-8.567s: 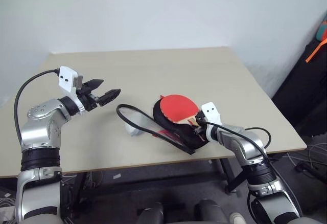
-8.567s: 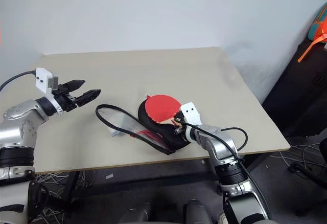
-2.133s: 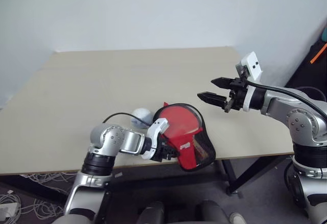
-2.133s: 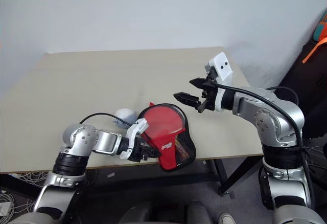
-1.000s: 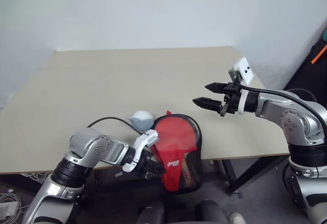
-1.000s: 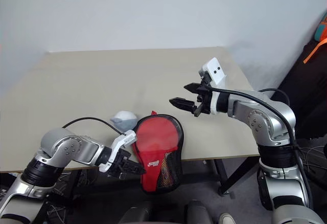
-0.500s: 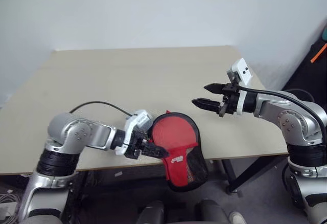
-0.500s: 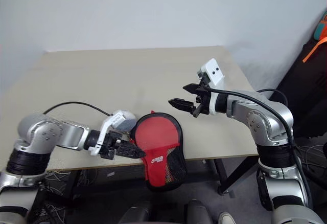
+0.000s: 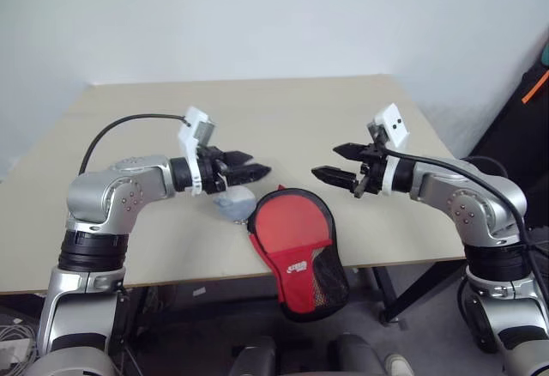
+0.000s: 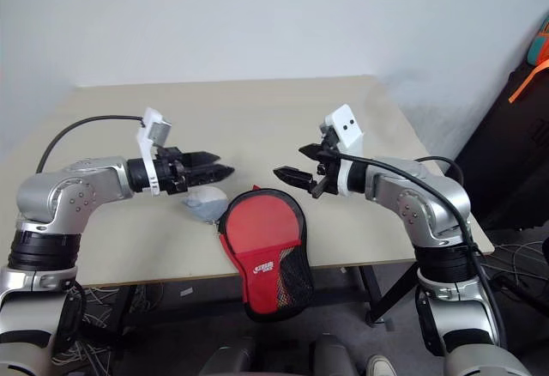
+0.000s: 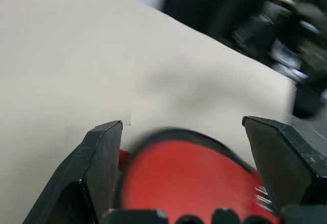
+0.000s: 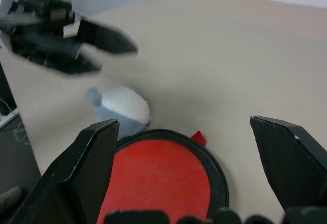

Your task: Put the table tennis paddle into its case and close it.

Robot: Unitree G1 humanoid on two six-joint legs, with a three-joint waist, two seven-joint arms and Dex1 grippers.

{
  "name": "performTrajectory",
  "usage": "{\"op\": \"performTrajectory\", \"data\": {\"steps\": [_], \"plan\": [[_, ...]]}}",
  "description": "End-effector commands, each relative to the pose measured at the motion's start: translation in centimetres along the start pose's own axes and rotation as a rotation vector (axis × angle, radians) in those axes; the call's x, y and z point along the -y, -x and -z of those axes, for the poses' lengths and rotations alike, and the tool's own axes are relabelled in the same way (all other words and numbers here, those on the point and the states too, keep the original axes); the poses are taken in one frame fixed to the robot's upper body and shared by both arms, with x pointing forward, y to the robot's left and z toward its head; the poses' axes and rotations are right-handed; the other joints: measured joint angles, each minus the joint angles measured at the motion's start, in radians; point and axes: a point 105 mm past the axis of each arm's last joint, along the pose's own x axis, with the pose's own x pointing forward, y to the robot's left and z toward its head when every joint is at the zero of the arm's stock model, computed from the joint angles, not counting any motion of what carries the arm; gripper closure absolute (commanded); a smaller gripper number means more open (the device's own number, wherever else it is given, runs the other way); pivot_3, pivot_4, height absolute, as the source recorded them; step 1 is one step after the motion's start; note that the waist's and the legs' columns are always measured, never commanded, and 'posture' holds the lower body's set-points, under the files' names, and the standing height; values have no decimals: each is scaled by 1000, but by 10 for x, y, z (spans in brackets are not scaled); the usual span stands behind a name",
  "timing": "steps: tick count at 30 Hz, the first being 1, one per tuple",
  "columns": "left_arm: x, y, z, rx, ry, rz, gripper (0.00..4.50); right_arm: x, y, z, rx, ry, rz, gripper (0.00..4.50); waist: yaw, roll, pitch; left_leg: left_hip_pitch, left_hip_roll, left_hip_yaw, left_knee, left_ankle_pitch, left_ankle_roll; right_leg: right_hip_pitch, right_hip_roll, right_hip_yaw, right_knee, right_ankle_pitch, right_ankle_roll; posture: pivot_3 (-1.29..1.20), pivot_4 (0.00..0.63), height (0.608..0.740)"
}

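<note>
Case [image 9: 300,243] lies closed, red side up, at the tabletop [image 9: 283,118] near edge with its mesh end hanging over; paddle visible inside through the clear window. Left gripper [image 9: 250,170] has let go of the case since a second ago and lifted clear above the grey-white wad [image 9: 233,203], fingers spread and empty. Right gripper [image 9: 328,168] holds the same hover past the case, fingers spread wide, empty.

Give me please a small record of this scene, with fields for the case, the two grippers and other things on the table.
case: red case closed, lying at the table's near edge, its narrow mesh end hanging over the edge
left gripper: open, holding nothing, above the table
right gripper: open, holding nothing, above the table
other: crumpled pale blue-grey lump beside the case
surface: beige table
</note>
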Motion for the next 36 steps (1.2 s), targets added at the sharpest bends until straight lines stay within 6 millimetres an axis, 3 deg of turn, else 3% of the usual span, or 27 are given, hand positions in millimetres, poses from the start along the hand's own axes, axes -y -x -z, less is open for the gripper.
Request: {"op": "performTrajectory", "data": {"steps": [1,2,7,13,27,36], "plan": [[-17,16,-15,105,-69,-79,446,-5,-9,0,12,22,29,405,0,0,0,0,0,0,0,0,0,0,0,0,0,0,0,0,0,739],[-19,19,-13,112,-77,-85,446,-5,-11,3,4,16,36,549,0,0,0,0,0,0,0,0,0,0,0,0,0,0,0,0,0,739],[-39,37,8,96,-121,-145,446,-15,-24,18,-36,12,31,2387,1,0,0,0,0,0,0,0,0,0,0,0,0,0,0,0,0,739],[-56,39,34,102,-63,-217,446,-22,-41,31,-76,28,30,4462,1,0,0,0,0,0,1,0,0,0,0,0,1,0,0,0,0,739],[-56,8,67,125,63,-191,446,-21,-74,65,-138,39,87,4462,0,0,0,1,0,0,1,0,0,1,0,0,1,1,0,0,0,739],[-48,-6,91,73,123,-163,446,-24,-80,87,-177,28,88,4462,0,0,0,2,0,0,1,0,0,1,0,0,1,1,0,0,0,739]]}}
